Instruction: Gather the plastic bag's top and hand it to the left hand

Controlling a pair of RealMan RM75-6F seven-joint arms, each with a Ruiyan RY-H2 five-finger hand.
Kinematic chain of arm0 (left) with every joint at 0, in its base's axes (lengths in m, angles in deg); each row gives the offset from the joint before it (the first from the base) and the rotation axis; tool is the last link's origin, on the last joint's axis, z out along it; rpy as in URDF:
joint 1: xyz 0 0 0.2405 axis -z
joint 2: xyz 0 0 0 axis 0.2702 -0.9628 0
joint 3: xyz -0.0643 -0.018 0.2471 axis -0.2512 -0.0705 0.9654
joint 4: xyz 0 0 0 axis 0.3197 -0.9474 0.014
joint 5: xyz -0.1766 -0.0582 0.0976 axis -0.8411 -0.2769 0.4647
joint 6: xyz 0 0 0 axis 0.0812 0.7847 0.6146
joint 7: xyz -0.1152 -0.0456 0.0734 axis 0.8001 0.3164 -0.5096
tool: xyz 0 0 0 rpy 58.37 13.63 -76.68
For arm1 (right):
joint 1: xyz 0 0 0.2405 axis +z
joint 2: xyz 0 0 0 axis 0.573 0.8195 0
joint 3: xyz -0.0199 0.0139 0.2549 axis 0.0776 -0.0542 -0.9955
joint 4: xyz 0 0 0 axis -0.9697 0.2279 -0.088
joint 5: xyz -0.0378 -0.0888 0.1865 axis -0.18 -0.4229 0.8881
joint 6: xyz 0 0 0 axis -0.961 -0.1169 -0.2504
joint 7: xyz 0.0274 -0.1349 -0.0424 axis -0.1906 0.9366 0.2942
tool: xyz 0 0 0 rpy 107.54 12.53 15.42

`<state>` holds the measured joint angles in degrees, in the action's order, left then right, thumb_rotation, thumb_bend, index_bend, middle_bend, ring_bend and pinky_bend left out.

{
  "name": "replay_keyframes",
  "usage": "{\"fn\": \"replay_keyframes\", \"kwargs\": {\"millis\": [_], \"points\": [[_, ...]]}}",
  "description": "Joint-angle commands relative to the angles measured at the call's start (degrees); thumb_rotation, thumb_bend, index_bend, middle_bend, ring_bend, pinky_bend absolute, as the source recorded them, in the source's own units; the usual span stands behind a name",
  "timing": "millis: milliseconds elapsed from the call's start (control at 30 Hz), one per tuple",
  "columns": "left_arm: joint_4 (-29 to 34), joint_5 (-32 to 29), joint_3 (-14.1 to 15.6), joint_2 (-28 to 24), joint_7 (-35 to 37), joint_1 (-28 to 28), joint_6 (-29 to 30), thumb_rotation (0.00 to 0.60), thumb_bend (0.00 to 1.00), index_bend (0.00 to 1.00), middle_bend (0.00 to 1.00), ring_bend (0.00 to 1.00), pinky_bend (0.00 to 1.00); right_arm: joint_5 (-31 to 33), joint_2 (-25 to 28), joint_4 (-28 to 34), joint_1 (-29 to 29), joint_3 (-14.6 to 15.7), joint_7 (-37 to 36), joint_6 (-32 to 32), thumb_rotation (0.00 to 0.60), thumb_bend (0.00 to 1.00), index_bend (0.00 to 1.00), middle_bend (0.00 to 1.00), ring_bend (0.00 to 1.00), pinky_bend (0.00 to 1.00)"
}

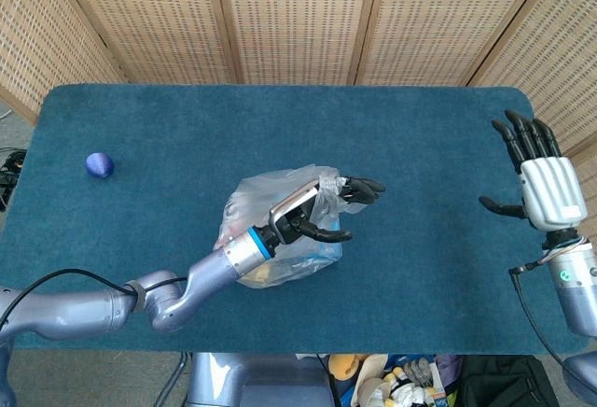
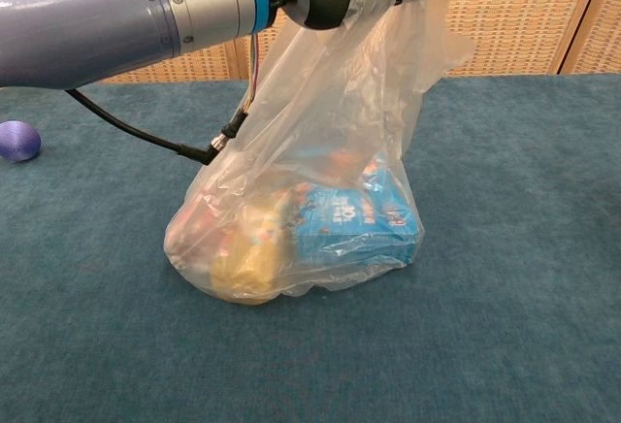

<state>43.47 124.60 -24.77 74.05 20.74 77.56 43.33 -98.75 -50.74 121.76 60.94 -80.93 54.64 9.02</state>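
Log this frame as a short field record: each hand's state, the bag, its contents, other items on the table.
left hand: holds up the gathered top of the plastic bag
right hand: open, fingers spread, at the table's right edge, holding nothing
bag: bottom resting on the blue table, top pulled upward
contents: blue box, yellow item
other: purple ball, far left
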Motion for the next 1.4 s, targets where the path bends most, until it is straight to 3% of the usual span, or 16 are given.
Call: {"fn": "replay_keyframes", "kwargs": {"millis": [33,267,400,633,1100,1167,1233,1300,1400], "points": [[1.2,-0.7,-0.5,-0.5,-1.1,-0.2,0.1,0.509,0.15,0.34,0.22,0.19,0.15,-2.7,-4.8,-3.2,-3.0,3.1,0.1,-3.3,0.6,0.0,0.0,0.0,0.0,0.0],[2.9,-2.4,-1.2,-0.2,-3.2,-0.2,-0.3,0.565,0.19,0.35,0.25,0.2,0.16,-6.3,-11.0,-4.8,-7.9,7.5,1.3,-8.3,0.6,0.0,0.0,0.0,0.0,0.0],[3.3,-3.4,-1.7,0.3,-4.7,-0.3,-0.3,0.6,0.23,0.39,0.33,0.24,0.22,-8.4,-12.6,-5.8,-9.7,8.9,1.6,-10.2,0.6,0.0,0.0,0.0,0.0,0.0],[3.8,-5.9,-2.8,1.1,-8.6,-0.8,0.9,0.6,0.31,0.48,0.54,0.36,0.39,-9.8,-13.9,-7.7,-11.2,9.2,0.2,-11.6,0.6,0.0,0.0,0.0,0.0,0.0],[5.2,-12.0,-4.9,2.2,-17.0,-1.5,0.7,0.6,0.28,0.69,0.8,0.53,0.56,-10.8,-14.8,-9.6,-12.1,8.5,-1.8,-11.7,0.6,0.0,0.0,0.0,0.0,0.0],[5.5,-13.0,-5.3,2.1,-18.5,-1.6,0.7,0.6,0.37,0.75,0.83,0.56,0.59,-10.9,-14.8,-9.6,-12.1,8.4,-1.8,-11.5,0.6,0.0,0.0,0.0,0.0,0.0],[6.1,-14.0,-5.6,1.6,-19.5,-1.7,0.2,0.6,0.6,0.81,0.85,0.59,0.62,-11.0,-14.8,-9.7,-12.2,8.3,-1.7,-11.5,0.6,0.0,0.0,0.0,0.0,0.0],[6.6,-14.4,-6.0,1.0,-19.7,-1.8,-0.4,0.6,0.77,0.84,0.87,0.6,0.64,-11.1,-14.8,-9.7,-12.2,8.2,-1.7,-11.5,0.6,0.0,0.0,0.0,0.0,0.0],[7.0,-15.2,-6.3,0.2,-20.8,-2.0,-1.1,0.6,0.92,0.89,0.87,0.61,0.68,-11.1,-14.8,-9.7,-12.3,8.1,-1.8,-11.5,0.6,0.0,0.0,0.0,0.0,0.0]]}}
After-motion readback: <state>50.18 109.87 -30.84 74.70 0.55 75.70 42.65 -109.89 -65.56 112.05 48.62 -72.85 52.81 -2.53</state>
